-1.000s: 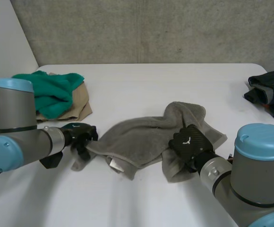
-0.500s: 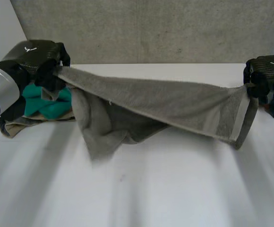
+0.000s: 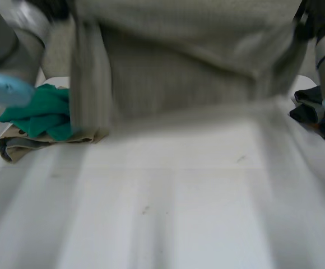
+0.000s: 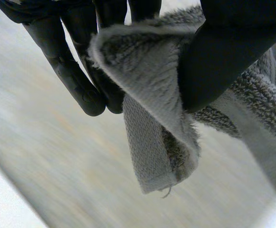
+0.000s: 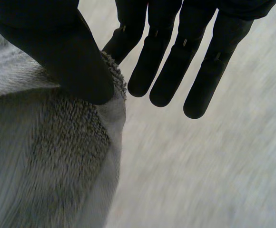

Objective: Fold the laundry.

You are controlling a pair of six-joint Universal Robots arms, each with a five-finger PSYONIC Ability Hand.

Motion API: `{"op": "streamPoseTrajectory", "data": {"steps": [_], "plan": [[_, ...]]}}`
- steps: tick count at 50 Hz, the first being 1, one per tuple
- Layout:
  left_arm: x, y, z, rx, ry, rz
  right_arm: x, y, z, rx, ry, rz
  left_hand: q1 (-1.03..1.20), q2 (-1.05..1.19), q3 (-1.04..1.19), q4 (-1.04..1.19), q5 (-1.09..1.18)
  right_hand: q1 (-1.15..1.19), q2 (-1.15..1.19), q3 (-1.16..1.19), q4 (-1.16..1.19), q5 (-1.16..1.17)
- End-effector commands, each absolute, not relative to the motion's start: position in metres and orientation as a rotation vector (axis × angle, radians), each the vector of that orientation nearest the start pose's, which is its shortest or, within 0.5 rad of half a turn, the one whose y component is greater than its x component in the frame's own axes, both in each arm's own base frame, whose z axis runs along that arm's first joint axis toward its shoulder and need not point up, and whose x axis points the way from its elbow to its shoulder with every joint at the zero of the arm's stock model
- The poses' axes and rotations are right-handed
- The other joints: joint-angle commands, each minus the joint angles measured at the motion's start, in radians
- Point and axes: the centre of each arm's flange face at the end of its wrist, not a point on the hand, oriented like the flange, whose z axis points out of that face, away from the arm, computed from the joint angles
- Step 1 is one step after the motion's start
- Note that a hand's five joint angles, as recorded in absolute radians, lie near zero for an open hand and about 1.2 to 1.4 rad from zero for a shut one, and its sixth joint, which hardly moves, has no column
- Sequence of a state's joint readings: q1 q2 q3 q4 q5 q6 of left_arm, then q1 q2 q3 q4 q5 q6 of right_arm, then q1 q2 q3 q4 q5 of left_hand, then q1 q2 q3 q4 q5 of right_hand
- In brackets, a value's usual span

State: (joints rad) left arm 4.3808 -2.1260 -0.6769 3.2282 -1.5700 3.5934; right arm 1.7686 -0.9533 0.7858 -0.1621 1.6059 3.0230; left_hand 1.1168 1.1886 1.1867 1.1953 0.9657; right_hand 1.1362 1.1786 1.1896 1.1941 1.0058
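Observation:
A grey towel (image 3: pixel 185 61) hangs spread wide, lifted well above the white table (image 3: pixel 168 202) between my two raised arms. My left hand (image 4: pixel 223 52) is shut on one top corner of the towel (image 4: pixel 147 99), pinching it between thumb and fingers. At the opposite top corner, my right hand (image 5: pixel 62 52) pins the towel (image 5: pixel 47 156) with its thumb against one finger, while the other fingers (image 5: pixel 166 71) stay straight. The towel's lower edge hangs above the far half of the table.
A green cloth (image 3: pixel 39 115) lies on a tan garment (image 3: pixel 17 147) at the table's left side. Dark clothing (image 3: pixel 319 115) sits at the right edge. A grey wall stands behind the table.
Both hands have carried the towel from low over the table up high and apart. It went from a sagging strip to a wide hanging sheet.

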Motion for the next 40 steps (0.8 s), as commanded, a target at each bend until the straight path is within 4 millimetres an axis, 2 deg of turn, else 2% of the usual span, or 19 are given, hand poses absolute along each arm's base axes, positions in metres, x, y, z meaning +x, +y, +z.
{"op": "streamPoseTrajectory", "data": {"steps": [1,3,4,7,8,10,11,12,15,16,19,20,21,23,27,30,31,37,40], "plan": [[-0.264,-0.363,0.419,0.496,1.419,-2.707,0.217,-0.416,0.359,-0.277,1.742,-2.471,0.279,0.208,0.21,0.201,0.256,0.26,0.218,0.207,0.202,0.216],[-0.265,-0.365,0.396,0.543,1.51,-2.659,0.218,-0.413,0.35,-0.336,1.813,-2.389,0.279,0.208,0.21,0.201,0.256,0.26,0.218,0.207,0.202,0.216],[-0.265,-0.366,0.373,0.598,1.59,-2.613,0.217,-0.409,0.339,-0.386,1.892,-2.291,0.279,0.208,0.21,0.201,0.256,0.26,0.218,0.207,0.202,0.216],[-0.265,-0.367,0.34,0.69,1.694,-2.538,0.212,-0.406,0.328,-0.423,1.986,-2.182,0.279,0.208,0.21,0.201,0.256,0.26,0.218,0.207,0.202,0.216],[-0.264,-0.366,0.318,0.745,1.764,-2.484,0.208,-0.405,0.317,-0.44,2.047,-2.112,0.279,0.208,0.21,0.201,0.256,0.26,0.218,0.207,0.202,0.216],[-0.264,-0.363,0.295,0.802,1.833,-2.425,0.206,-0.406,0.301,-0.461,2.123,-2.028,0.279,0.208,0.21,0.201,0.256,0.26,0.218,0.207,0.202,0.216],[-0.264,-0.362,0.283,0.829,1.869,-2.394,0.204,-0.406,0.291,-0.473,2.165,-1.987,0.279,0.208,0.21,0.201,0.256,0.26,0.218,0.207,0.202,0.216],[-0.265,-0.359,0.258,0.888,1.937,-2.326,0.201,-0.406,0.273,-0.507,2.243,-1.907,0.279,0.208,0.21,0.201,0.256,0.26,0.218,0.207,0.202,0.216],[-0.266,-0.355,0.222,0.967,2.035,-2.216,0.201,-0.404,0.24,-0.59,2.361,-1.778,0.279,0.208,0.21,0.201,0.256,0.26,0.218,0.207,0.202,0.216],[-0.267,-0.352,0.198,1.015,2.093,-2.141,0.2,-0.404,0.219,-0.655,2.43,-1.705,0.204,0.132,0.134,0.126,0.181,0.26,0.218,0.207,0.202,0.216],[-0.268,-0.35,0.171,1.07,2.148,-2.049,0.2,-0.402,0.19,-0.764,2.513,-1.598,0.013,-0.059,-0.057,-0.065,-0.01,0.26,0.218,0.207,0.202,0.216],[-0.27,-0.348,0.155,1.102,2.187,-1.988,0.198,-0.402,0.175,-0.814,2.554,-1.548,-0.083,-0.155,-0.153,-0.162,-0.107,0.26,0.218,0.207,0.202,0.216],[-0.27,-0.347,0.149,1.113,2.206,-1.955,0.197,-0.402,0.169,-0.837,2.572,-1.534,-0.119,-0.191,-0.189,-0.198,-0.143,0.26,0.218,0.207,0.202,0.216],[-0.271,-0.34,0.139,1.15,2.255,-1.871,0.195,-0.404,0.159,-0.851,2.601,-1.514,-0.286,-0.357,-0.356,-0.364,-0.309,0.26,0.218,0.207,0.202,0.216],[-0.273,-0.33,0.143,1.195,2.285,-1.81,0.185,-0.412,0.154,-0.787,2.666,-1.54,-0.6,-0.672,-0.67,-0.678,-0.623,0.242,0.2,0.189,0.184,0.198],[-0.273,-0.326,0.151,1.203,2.285,-1.813,0.182,-0.412,0.157,-0.76,2.681,-1.553,-0.768,-0.84,-0.838,-0.846,-0.791,-0.29,-0.333,-0.343,-0.348,-0.334],[-0.272,-0.324,0.157,1.198,2.278,-1.825,0.18,-0.411,0.161,-0.755,2.689,-1.562,-0.774,-0.846,-0.844,-0.853,-0.798,-0.679,-0.721,-0.732,-0.737,-0.723],[-0.261,-0.32,0.182,1.142,2.26,-1.887,0.177,-0.399,0.18,-0.778,2.684,-1.588,-0.786,-0.858,-0.856,-0.864,-0.809,-0.911,-0.954,-0.965,-0.969,-0.956],[-0.255,-0.318,0.191,1.126,2.27,-1.911,0.175,-0.387,0.194,-0.878,2.678,-1.614,-0.792,-0.864,-0.862,-0.87,-0.815,-0.962,-1.004,-1.015,-1.02,-1.006]]}}
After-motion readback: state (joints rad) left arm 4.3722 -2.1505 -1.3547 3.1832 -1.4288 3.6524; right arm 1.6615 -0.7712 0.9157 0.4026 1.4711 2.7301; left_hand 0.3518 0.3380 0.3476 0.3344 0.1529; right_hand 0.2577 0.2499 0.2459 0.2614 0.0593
